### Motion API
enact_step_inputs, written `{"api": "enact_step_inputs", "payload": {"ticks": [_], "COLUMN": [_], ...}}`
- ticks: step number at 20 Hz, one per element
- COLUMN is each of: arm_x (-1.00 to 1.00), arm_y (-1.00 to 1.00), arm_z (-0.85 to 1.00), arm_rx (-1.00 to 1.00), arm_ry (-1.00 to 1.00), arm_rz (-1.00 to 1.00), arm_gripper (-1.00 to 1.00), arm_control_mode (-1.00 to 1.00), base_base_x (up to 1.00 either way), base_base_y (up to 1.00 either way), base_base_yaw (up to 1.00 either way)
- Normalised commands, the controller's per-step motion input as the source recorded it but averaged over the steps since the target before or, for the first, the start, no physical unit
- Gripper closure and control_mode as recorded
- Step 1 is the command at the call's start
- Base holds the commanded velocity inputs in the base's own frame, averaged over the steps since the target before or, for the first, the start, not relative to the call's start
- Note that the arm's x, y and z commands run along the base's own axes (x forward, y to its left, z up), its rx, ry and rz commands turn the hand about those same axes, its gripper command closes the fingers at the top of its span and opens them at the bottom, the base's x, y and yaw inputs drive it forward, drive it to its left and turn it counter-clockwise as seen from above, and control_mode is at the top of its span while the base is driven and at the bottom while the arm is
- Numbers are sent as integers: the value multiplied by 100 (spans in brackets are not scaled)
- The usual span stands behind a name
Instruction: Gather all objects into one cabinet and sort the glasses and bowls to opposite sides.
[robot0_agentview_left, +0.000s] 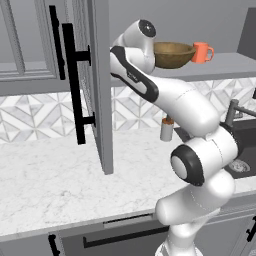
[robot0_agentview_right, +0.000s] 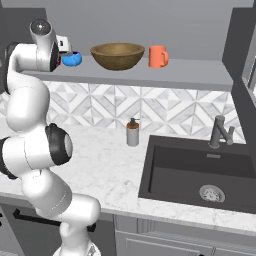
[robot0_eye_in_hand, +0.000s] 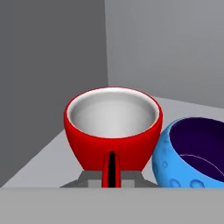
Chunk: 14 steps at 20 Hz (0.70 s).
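Red mug (robot0_eye_in_hand: 113, 131) upright on cabinet shelf (robot0_agentview_right: 190, 72) near left corner, touching blue mug (robot0_eye_in_hand: 194, 153), handle facing camera; wooden bowl (robot0_agentview_right: 118, 55) and orange mug (robot0_agentview_right: 157, 56) further right; finger state indeterminate.

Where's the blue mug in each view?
Left base: can't make it out; the arm covers that part of the shelf.
Right base: blue mug upper left, on the shelf left of the bowl.
Hand: lower right, beside the red mug.
Shared landmark: bowl.
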Motion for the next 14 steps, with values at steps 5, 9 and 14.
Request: {"api": "enact_step_inputs", "payload": {"ticks": [5,9,14], "arm_x": [14,1,0], "arm_y": [4,1,0], "arm_z": [0,0,0], "arm_rx": [0,0,0], "arm_ry": [0,0,0], "arm_rz": [0,0,0], "arm_gripper": [100,-100,-100], "arm_control_mode": [-100,-100,-100], "base_base_x": [0,0,0], "base_base_y": [0,0,0], "base_base_yaw": [0,0,0]}}
